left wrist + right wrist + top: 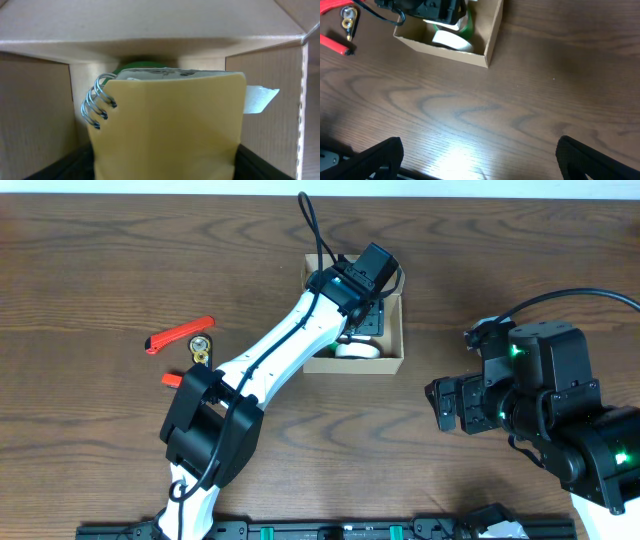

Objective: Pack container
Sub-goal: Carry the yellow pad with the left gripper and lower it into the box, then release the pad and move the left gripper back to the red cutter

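Observation:
The container (395,362) is an open tan cardboard box at the table's back middle, also seen in the right wrist view (492,40). My left gripper (372,310) reaches down inside it. In the left wrist view a yellow spiral notebook (165,130) stands upright between my left gripper's (165,170) dark fingers, with box walls (35,115) all round. Whether my left gripper has a grip on the notebook or is letting it go is unclear. A green thing (142,65) peeks out behind it. A white roll (357,350) lies in the box's front part. My right gripper (480,150) hangs open over bare table.
Left of the box lie a red-handled tool (180,338), a small brass-coloured piece (201,347) and an orange piece (172,380). My right arm (540,400) stands at the right side of the table, well away from the box.

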Robot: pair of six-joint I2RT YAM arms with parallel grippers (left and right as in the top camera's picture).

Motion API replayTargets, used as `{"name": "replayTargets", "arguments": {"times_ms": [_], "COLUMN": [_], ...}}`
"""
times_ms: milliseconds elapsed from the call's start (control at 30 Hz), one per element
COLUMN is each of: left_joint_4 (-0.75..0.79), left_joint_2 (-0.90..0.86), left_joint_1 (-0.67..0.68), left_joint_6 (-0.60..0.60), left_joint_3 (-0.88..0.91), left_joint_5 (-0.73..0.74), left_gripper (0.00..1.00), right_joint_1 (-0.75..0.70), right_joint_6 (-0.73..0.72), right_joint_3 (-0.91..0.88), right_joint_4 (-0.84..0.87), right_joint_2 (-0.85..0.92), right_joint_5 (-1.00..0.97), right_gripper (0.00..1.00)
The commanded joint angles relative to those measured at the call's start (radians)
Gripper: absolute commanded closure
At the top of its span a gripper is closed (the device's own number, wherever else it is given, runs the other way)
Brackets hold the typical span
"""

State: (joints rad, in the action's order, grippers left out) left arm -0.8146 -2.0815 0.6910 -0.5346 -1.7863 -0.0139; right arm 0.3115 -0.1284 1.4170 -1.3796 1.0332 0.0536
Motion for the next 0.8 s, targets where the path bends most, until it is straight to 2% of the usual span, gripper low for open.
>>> {"name": "replayTargets", "arguments": {"times_ms": [0,200,433,600,767], "left_joint_4": [-0.034,-0.119,-0.195,-0.304,-0.442], "left_joint_2": [-0.010,0.001,0.004,0.020,0.100], "left_joint_1": [-0.003,-0.004,-0.004,-0.011,-0.095], "left_joint_6": [0.023,0.027,0.042,0.038,-0.026], "left_joint_3": [-0.027,-0.108,-0.229,-0.331,-0.365], "left_joint_5": [0.005,-0.105,-0.124,-0.172,-0.233], "left_gripper": [0.21,0.04,0.04,0.04,0.05], "right_joint_1": [-0.007,-0.007,-0.007,-0.007,-0.007], "right_joint_6": [0.003,0.003,0.003,0.003,0.003], "right_joint_3": [0.000,0.000,0.000,0.000,0.000], "right_joint_4": [-0.002,-0.002,-0.002,-0.002,-0.002], "right_joint_2": [-0.001,-0.001,-0.001,-0.001,-0.001], "right_joint_5": [0.003,0.003,0.003,0.003,0.003], "right_gripper": [0.01,0.01,0.01,0.01,0.01]}}
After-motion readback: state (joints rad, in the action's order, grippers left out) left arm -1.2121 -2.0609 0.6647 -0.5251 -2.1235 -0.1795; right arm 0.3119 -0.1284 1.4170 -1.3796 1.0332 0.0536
